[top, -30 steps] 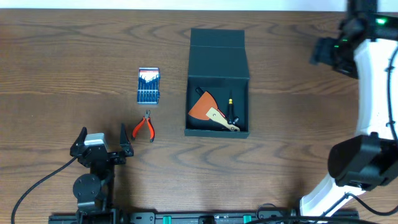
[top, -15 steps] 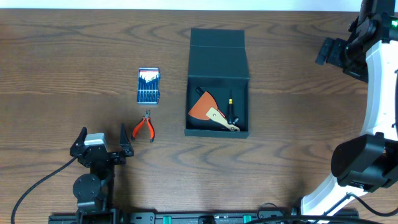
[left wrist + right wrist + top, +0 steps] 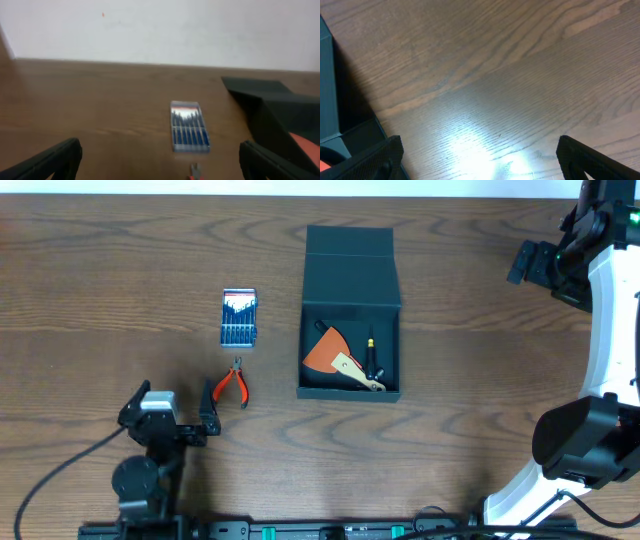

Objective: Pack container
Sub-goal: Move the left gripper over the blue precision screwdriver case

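Observation:
The container (image 3: 350, 385) is a dark teal-black box standing open mid-table, its flap lid (image 3: 350, 265) folded back. Inside lie an orange scraper (image 3: 330, 352) and a black screwdriver (image 3: 372, 358). Red-handled pliers (image 3: 232, 385) and a small blue screwdriver-set case (image 3: 238, 317) lie to its left. My left gripper (image 3: 170, 418) is open and empty near the front edge, just left of the pliers. In the left wrist view the case (image 3: 189, 132) and the container (image 3: 280, 112) lie ahead of the open jaws (image 3: 160, 165). My right gripper (image 3: 540, 268) is open and empty, high at the far right.
The right wrist view shows bare wood between the open jaws (image 3: 480, 160), with the container's edge (image 3: 327, 90) at the left. The white right arm (image 3: 605, 330) runs along the table's right side.
The right gripper has moved a little to the right, away from the container. The left gripper has shifted slightly to the right.

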`<action>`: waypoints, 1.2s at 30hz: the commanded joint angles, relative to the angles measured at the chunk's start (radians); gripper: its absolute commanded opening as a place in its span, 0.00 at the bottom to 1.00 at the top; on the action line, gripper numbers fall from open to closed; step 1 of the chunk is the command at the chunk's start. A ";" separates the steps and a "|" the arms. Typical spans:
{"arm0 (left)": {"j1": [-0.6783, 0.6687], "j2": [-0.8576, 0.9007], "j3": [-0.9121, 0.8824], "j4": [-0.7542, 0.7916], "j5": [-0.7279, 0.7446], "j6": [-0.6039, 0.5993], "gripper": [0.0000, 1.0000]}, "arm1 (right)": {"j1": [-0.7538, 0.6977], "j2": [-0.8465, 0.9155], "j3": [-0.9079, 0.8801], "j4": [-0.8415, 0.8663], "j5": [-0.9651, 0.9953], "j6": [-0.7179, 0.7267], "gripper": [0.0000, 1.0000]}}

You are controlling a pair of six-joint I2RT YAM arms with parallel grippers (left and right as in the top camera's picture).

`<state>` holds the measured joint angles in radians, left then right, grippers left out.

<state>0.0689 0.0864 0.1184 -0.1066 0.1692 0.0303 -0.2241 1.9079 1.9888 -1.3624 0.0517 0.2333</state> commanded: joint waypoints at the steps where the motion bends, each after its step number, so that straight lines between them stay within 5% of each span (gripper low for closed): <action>1: -0.005 0.134 0.188 -0.073 0.029 0.026 0.99 | -0.003 -0.008 0.010 0.001 -0.003 -0.010 0.99; 16: -0.009 1.189 1.130 -0.675 0.085 0.100 0.99 | -0.003 -0.008 0.010 0.001 -0.003 -0.010 0.99; 21: -0.009 1.331 1.146 -0.608 0.149 -0.010 0.99 | -0.003 -0.008 0.010 0.001 -0.003 -0.010 0.99; 26: -0.011 1.384 1.146 -0.565 0.323 0.002 0.99 | -0.003 -0.008 0.010 0.001 -0.003 -0.010 0.99; 36: -0.087 1.437 1.149 -0.537 0.163 0.003 0.98 | -0.003 -0.008 0.010 0.001 -0.003 -0.010 0.99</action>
<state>0.0181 1.4879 1.2461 -0.6464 0.4171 0.0441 -0.2241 1.9079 1.9888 -1.3636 0.0479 0.2298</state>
